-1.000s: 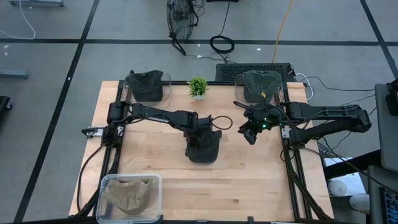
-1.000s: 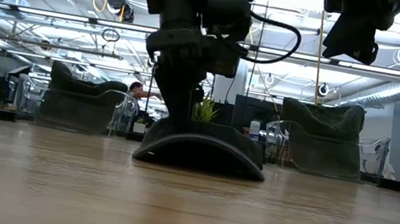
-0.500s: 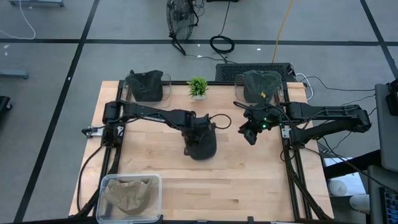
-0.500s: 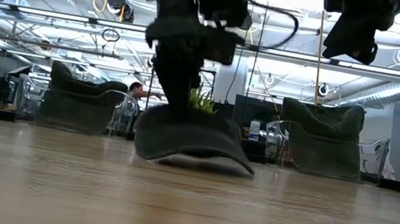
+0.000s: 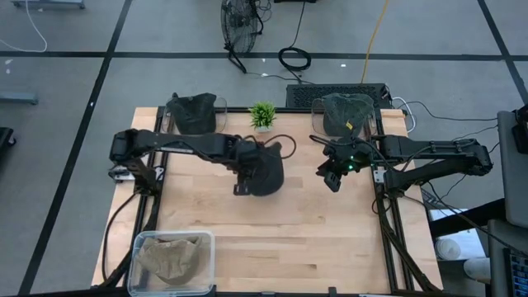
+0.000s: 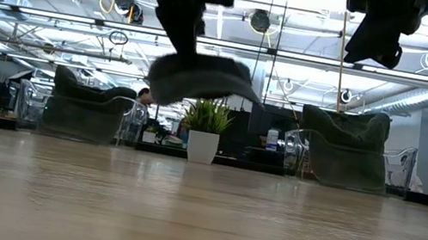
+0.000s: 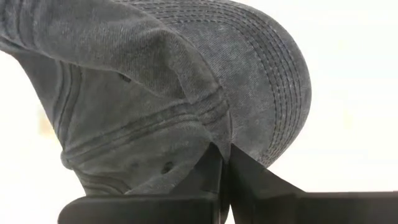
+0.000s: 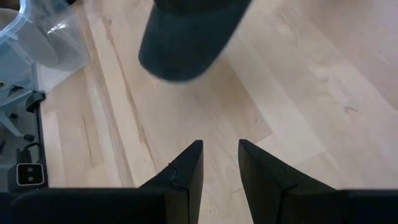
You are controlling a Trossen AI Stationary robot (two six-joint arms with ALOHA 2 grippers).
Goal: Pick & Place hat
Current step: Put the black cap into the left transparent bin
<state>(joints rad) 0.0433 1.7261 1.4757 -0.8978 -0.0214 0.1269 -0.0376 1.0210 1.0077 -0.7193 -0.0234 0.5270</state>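
On the left of the pale wooden table [image 5: 206,223], near its front corner, a clear plastic bin [image 5: 172,260] held a tan, crumpled piece of cloth. At the back left a second clear bin [image 5: 195,114] held a dark hat. Your left arm reached from that side toward the middle, and its gripper [image 7: 222,163] was clamped on the fabric of a dark grey denim cap [image 5: 266,172] — the wrist view showed the fingers pinched together on a fold near the brim. The low view showed the cap well clear of the table, hanging tilted in the air in front of the small potted green plant [image 6: 205,132] that stood at the back edge. So the cap was in the left gripper, lifted, over the middle of the table.

To the right, your right arm waited with its gripper [image 8: 219,163] hovering above bare wood, fingers parted by a narrow gap and holding nothing. Behind it, a third clear bin [image 5: 347,114] at the back right carried an olive-grey hat.

I judged the pick as done and the carry as the step in hand. The pictures did not say which bin was the target, so your next move called for choosing one, swinging the cap over its rim with enough height to clear the wall — and the plant — then lowering and opening the fingers. The grip was on a thin fold of soft cloth, so a quick swing could let it slip.
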